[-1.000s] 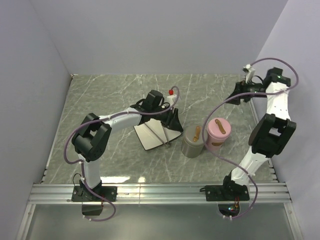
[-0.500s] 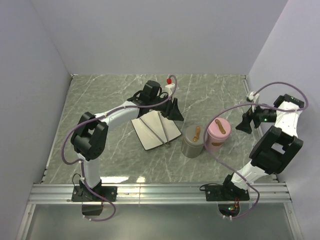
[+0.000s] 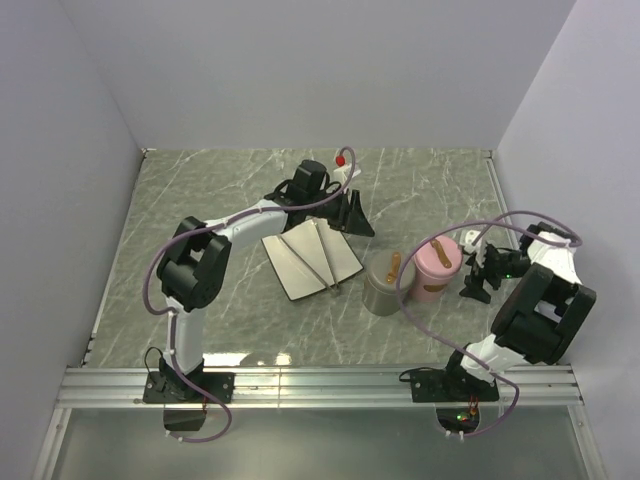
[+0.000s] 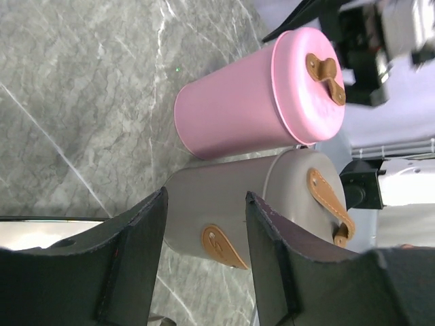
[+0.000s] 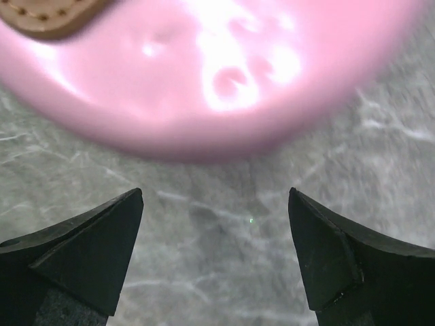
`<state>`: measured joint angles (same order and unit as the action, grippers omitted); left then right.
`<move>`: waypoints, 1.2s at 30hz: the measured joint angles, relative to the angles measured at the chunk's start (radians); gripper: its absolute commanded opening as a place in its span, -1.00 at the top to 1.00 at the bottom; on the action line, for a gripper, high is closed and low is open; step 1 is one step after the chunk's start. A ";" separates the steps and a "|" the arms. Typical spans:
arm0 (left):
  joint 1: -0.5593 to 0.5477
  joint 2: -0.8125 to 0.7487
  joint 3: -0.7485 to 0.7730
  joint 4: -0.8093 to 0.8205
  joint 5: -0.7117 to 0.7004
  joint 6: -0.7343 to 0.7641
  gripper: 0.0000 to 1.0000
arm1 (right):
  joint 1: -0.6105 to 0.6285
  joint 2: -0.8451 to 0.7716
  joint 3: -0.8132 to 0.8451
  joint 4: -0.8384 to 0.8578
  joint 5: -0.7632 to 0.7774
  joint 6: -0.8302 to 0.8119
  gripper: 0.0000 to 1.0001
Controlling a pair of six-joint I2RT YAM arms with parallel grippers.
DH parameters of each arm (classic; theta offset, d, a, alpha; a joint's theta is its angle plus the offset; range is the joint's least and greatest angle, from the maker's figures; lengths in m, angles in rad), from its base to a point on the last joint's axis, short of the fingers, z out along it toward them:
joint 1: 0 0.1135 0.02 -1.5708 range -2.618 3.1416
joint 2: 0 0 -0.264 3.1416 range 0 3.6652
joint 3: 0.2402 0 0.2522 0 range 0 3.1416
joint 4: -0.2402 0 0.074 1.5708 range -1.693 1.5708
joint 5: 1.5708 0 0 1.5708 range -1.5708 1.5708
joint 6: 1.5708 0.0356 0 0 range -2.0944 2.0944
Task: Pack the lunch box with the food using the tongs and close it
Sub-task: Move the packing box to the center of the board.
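Right gripper (image 3: 478, 272): we see it come nearer from the far right corner, now just right of the pink container (image 3: 437, 262).
Left gripper (image 3: 353, 213): we see it shift farther and slightly right.

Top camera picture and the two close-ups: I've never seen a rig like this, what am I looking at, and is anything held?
These are two robot arms bolted at the near edge of a marble-patterned table. The wide picture looks down from above and behind them. Each close-up comes from a camera on one wrist, so the dark shapes are that arm's own fingers. On the table are a flat white tray with thin silver tongs lying on it, a grey canister and a pink canister, both with brown straps. The left gripper hangs near the tray's far corner. The right gripper is beside the pink canister. Both are open and hold nothing.
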<state>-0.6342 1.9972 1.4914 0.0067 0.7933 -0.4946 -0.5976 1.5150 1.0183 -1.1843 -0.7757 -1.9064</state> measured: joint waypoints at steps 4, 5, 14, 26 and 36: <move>0.000 0.027 0.000 0.019 0.005 -0.037 -0.09 | 0.056 -0.002 -0.077 0.079 0.001 -0.038 -0.88; 0.000 0.029 0.000 0.019 0.005 -0.044 -0.09 | 0.069 -0.001 -0.082 0.089 0.001 -0.044 -0.88; 0.001 0.029 -0.015 0.046 0.026 -0.050 -0.08 | 0.123 0.036 -0.085 0.144 -0.038 -0.068 -0.88; 0.000 0.029 -0.042 0.048 0.047 -0.049 -0.06 | 0.219 0.035 -0.115 0.217 -0.068 -0.074 -0.82; -0.015 0.029 -0.070 0.029 0.046 -0.017 -0.06 | 0.304 -0.002 -0.196 0.251 -0.051 -0.073 -0.82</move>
<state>-0.6491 2.0266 1.4212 0.0360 0.8394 -0.5117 -0.2932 1.5135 0.8223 -0.9329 -0.8265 -1.9797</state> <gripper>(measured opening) 0.530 0.913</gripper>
